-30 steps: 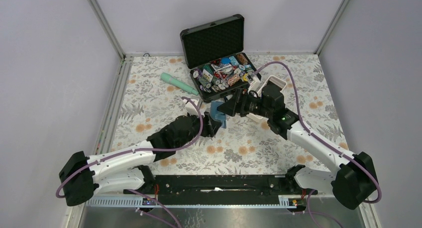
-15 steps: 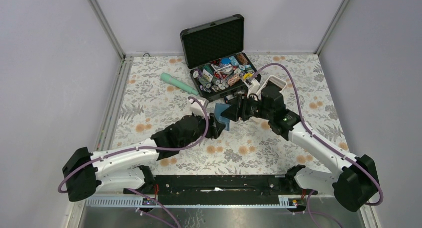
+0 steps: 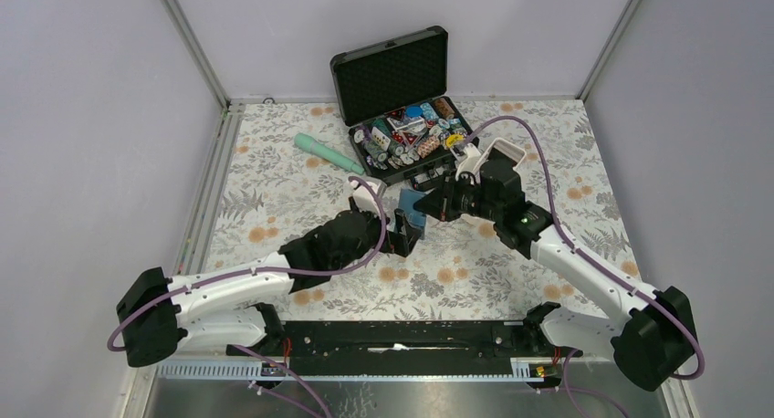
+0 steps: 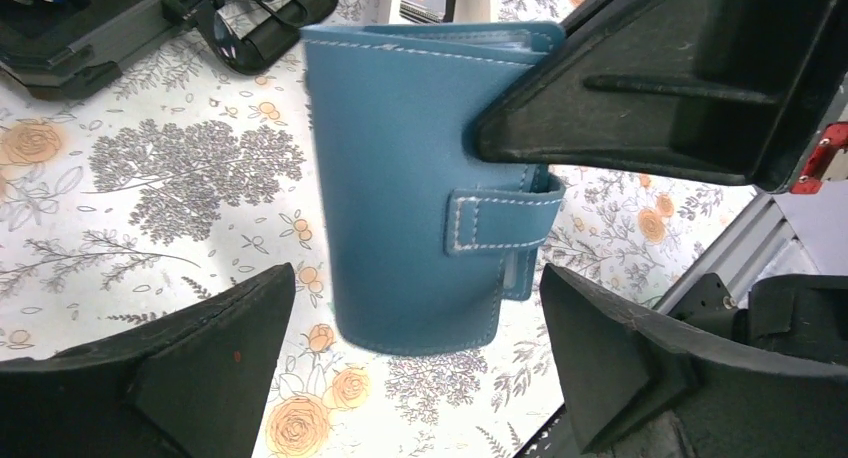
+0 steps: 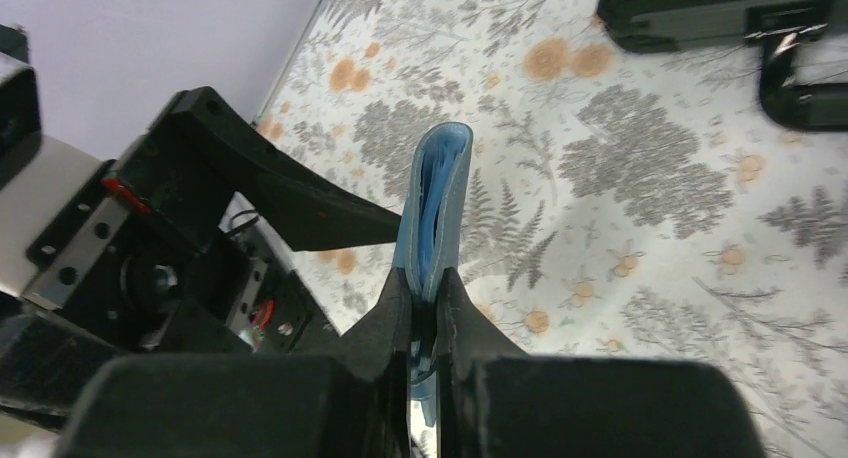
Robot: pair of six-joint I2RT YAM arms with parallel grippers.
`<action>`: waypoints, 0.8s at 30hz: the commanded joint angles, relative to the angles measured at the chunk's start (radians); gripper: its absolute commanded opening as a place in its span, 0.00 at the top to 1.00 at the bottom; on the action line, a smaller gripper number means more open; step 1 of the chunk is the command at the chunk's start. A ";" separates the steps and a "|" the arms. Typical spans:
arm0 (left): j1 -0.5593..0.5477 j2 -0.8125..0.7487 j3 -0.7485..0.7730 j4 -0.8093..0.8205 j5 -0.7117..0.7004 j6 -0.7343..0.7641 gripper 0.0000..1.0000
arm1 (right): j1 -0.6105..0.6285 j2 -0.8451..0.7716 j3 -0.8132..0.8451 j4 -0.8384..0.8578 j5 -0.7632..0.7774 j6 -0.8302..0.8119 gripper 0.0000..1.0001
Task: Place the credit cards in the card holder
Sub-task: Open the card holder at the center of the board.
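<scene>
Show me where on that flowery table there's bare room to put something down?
Bare cloth lies left, between the green tube and the left arm; at the front, between both arms; and far right, past the right arm. The middle is crowded: black case, white tray, and the right end effector pinching the card holder beside the open left end effector.

A: Card holder (image 3: 413, 208) position?
B: Mid-counter (image 3: 274, 190), held above it, on edge. Right claw (image 3: 425, 203) pinches it from the right. Left claw (image 3: 404, 235) sits just in front and left of it, fingers (image 4: 200, 358) spread to either side, not touching it.
A: Behind that?
B: Case (image 3: 402, 173) at back centre of the counter, lid (image 3: 391, 71) raised at its rear, small items (image 3: 406, 135) packed inside. Cylinder (image 3: 329, 153) lies left of the case, apart from it. Tray (image 3: 505, 150) sits right of the case, partly hidden behind the right arm (image 3: 566, 254).
</scene>
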 commanded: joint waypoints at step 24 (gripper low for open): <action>0.331 -0.031 0.133 -0.131 0.401 -0.576 0.01 | 0.378 -0.103 -0.183 0.388 0.707 -0.738 1.00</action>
